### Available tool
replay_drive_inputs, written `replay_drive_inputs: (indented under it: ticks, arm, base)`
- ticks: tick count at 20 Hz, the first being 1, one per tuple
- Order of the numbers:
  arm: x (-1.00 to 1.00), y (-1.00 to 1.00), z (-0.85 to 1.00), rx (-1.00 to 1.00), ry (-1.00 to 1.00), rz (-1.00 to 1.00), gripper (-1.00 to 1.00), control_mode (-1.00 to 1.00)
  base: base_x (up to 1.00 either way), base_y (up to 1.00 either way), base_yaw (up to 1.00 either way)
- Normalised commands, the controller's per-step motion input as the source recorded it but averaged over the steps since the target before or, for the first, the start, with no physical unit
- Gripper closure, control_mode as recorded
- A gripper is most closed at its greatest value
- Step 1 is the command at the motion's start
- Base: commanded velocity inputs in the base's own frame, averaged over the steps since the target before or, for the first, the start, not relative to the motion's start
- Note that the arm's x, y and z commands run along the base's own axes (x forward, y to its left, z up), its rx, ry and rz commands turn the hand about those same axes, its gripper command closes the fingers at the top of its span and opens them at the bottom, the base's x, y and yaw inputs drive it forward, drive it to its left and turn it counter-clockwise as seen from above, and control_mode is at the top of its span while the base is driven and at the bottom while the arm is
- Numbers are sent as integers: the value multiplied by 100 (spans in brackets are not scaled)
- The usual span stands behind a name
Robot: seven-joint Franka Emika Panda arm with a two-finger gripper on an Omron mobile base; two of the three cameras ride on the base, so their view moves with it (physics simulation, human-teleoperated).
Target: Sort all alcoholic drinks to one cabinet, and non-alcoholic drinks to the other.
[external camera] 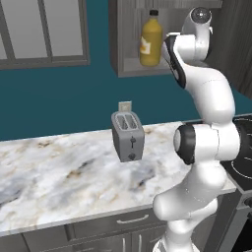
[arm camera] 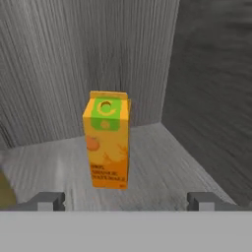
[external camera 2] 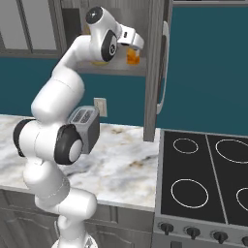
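With the carton (arm camera: 107, 140) upright near the shelf's (arm camera: 162, 167) back corner, hand (arm camera: 126, 201) open, empty; bottle (external camera: 151, 39) alongside, rest unclear.

An orange juice carton (arm camera: 107, 140) is standing upright on the grey cabinet shelf (arm camera: 157, 167), with a yellow bottle (external camera: 150, 39) sharing that shelf. A grey toaster (external camera: 128, 136) is sitting on the marble bench (external camera: 59, 172).

Both base views look forward and down from behind the arm, sharing the toaster (external camera: 128, 136) on the counter (external camera: 59, 172) and the open cabinet (external camera: 129, 66) around 12 o'clock. The hand view sits close inside that cabinet, facing its back corner.
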Motion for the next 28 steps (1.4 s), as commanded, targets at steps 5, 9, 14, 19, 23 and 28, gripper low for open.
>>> replay_drive_inputs:
  ticks: [5,9,14,19,23,28]
  arm:
    - [-82,1,-27,0,0,0,-100,-100]
    - [-90,7,-30,0,0,0,-100,-100]
    - [-100,25,-26,0,0,0,-100,-100]
    - [-100,38,-27,0,4,0,-100,-100]
    - [-100,39,-51,0,7,0,-100,-100]
    - [-80,30,-82,0,11,0,-100,-100]
  base:
    - [0,0,0]
    - [0,0,0]
    - [0,0,0]
    - [0,0,0]
    - [0,0,0]
    - [0,0,0]
